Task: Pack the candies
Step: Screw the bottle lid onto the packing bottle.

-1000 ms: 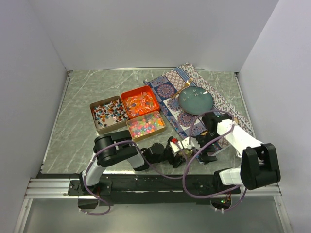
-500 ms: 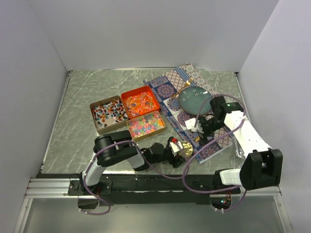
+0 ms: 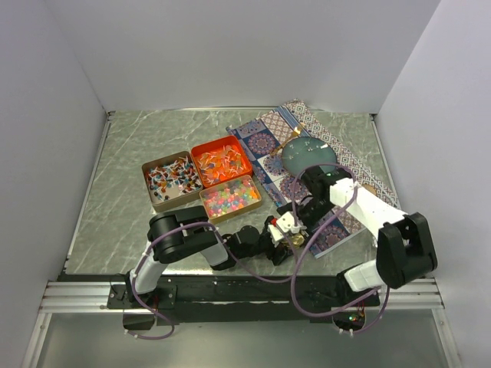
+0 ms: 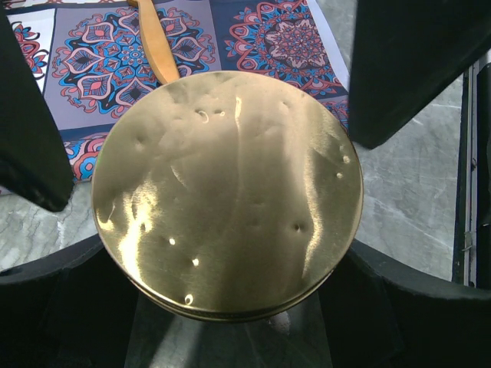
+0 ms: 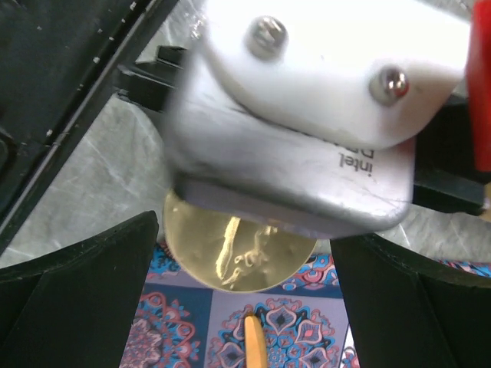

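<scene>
The candies lie in three tins in the top view: wrapped ones, orange-red pieces and multicoloured beads. My left gripper lies low at the near edge of the patterned cloth. It is shut on the round gold lid, which fills the space between its black fingers. My right gripper is open and empty. It hangs just above the left wrist's silver camera block, with the gold lid showing beneath it between its spread fingers.
A patterned blue cloth lies at the right with a round teal dish on it. An orange wooden stick lies on the cloth just past the lid. Grey walls close in the table on three sides.
My right arm lifted back toward the teal dish, then swung forward and left over the left gripper. The left arm and the gold lid have stayed in place.
</scene>
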Motion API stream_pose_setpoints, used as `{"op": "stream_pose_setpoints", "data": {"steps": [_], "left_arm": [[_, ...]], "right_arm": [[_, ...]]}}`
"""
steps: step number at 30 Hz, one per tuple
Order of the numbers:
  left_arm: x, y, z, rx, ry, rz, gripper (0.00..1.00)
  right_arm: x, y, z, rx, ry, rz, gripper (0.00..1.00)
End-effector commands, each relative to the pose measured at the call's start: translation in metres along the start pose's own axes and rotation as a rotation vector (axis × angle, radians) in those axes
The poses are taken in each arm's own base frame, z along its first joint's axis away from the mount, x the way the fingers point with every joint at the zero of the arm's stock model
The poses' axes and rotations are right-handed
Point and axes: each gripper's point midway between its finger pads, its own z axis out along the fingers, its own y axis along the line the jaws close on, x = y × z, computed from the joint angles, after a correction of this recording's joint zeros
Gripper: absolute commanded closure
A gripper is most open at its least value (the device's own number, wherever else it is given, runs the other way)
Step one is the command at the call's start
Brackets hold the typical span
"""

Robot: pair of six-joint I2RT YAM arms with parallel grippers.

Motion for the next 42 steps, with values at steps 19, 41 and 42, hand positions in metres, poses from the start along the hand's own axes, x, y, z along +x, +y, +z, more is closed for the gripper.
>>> {"op": "stream_pose_setpoints", "data": {"steps": [19,41,42], "left_arm": [[0.188,-0.002,-0.099,-0.026,0.707,-0.035,0.99],[0.186,0.004,-0.099,-0.046,0.698,-0.007,0.99],[0.186,0.004,-0.099,-0.046,0.698,-0.007,0.99]], "right_arm": [[0.023,0.009,0.026,-0.003,0.032,0.241,0.29],[0.027,0.043,0.054,0.018,0.129,0.502,0.0],[0.024,0.044,0.052,0.028,0.126,0.491,0.0]]}}
